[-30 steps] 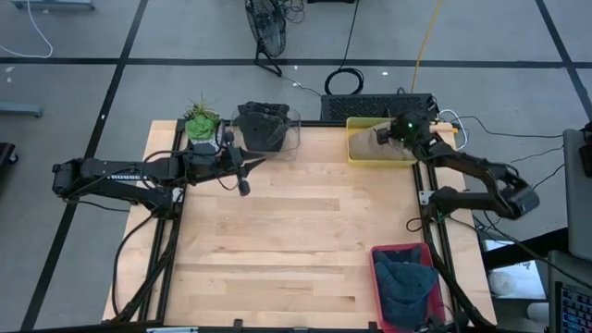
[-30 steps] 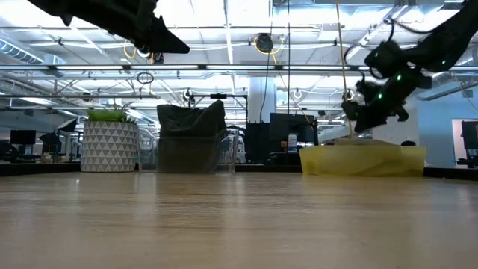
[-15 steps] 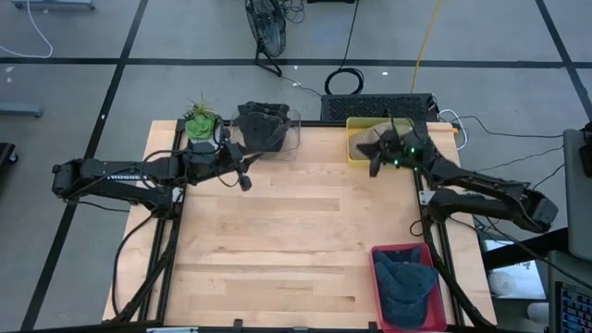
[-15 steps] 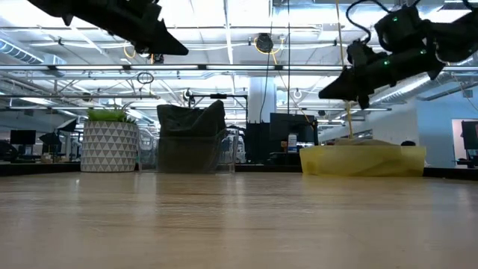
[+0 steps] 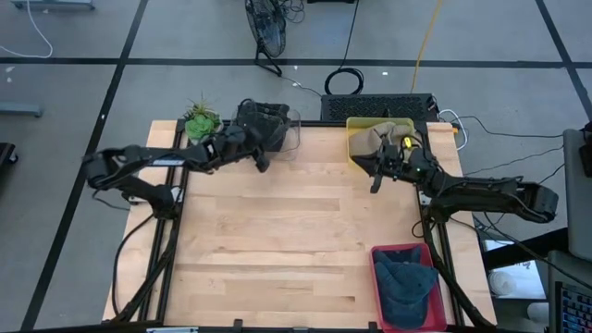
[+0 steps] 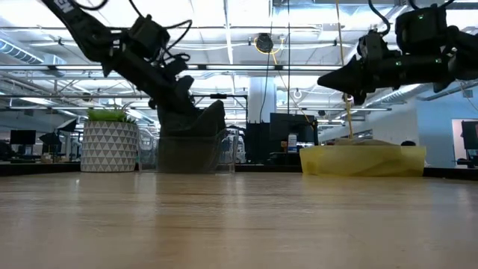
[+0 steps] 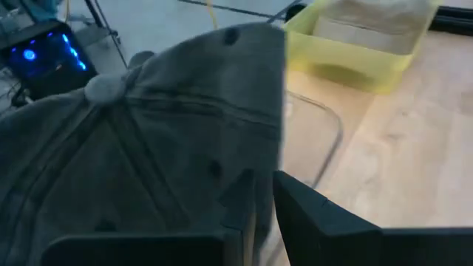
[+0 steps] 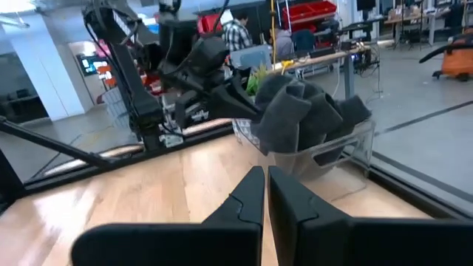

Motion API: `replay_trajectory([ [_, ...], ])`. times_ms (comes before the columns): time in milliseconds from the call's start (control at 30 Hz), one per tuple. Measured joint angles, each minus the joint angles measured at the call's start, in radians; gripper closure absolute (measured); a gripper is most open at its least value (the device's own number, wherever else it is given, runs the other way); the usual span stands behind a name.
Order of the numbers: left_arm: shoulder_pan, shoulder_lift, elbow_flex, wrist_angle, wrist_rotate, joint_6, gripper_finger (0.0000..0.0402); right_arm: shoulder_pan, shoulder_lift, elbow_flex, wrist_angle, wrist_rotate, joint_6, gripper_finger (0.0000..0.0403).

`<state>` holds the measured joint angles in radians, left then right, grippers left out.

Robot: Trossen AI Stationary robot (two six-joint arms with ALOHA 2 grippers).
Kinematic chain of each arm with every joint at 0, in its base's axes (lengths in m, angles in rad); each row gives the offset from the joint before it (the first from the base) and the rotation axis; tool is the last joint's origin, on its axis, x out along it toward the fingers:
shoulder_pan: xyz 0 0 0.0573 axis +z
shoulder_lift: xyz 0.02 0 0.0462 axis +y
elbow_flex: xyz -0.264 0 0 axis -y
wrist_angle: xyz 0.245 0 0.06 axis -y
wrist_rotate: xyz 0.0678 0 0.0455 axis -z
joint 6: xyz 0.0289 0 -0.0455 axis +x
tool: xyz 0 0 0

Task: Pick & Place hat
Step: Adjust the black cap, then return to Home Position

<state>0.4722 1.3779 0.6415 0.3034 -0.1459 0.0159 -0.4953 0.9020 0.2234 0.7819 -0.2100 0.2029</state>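
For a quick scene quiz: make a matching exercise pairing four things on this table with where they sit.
Things:
1. dark grey hat
2. tan hat
3. blue hat
4. plant

Places:
A. red bin, near right corner
B. far left corner
C. clear bin, far edge
D. yellow bin, far right

Pairs: 1-C, 2-D, 3-A, 4-B

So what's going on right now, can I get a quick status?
Left gripper at the dark hats in the clear bin, nothing visibly gripped. Right gripper shut, empty, beside the yellow bin. Nothing in the way.
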Motion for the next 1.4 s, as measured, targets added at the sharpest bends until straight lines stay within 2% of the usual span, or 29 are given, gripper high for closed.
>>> replay_trajectory([
  [100,0.028,0.036,0.000,0.022,0.004,0.001,0.0339,0.000,0.000,0.000,-0.014,0.000,-0.005,0.0403],
  [300,0.083,0.100,0.000,0.075,-0.117,-0.010,0.0339,0.000,0.000,0.000,-0.011,0.000,0.021,0.0403],
  [567,0.130,0.233,0.000,0.211,-0.122,-0.005,0.0339,0.000,0.000,0.000,-0.011,0.000,0.024,0.0403],
  [767,0.144,0.284,0.001,0.294,-0.125,0.001,0.0339,0.000,0.001,0.000,-0.019,0.000,0.025,0.0403],
  [900,0.147,0.284,0.001,0.284,-0.154,0.002,0.0339,0.000,0.001,0.000,-0.033,0.000,0.027,0.0403],
  [1067,0.128,0.247,-0.001,0.255,-0.123,0.008,0.0339,0.000,0.002,0.000,-0.044,-0.001,0.047,0.0403],
  [1400,0.058,0.028,-0.002,0.091,-0.125,0.025,0.0339,0.000,0.002,0.000,-0.061,-0.004,0.047,0.0403],
])
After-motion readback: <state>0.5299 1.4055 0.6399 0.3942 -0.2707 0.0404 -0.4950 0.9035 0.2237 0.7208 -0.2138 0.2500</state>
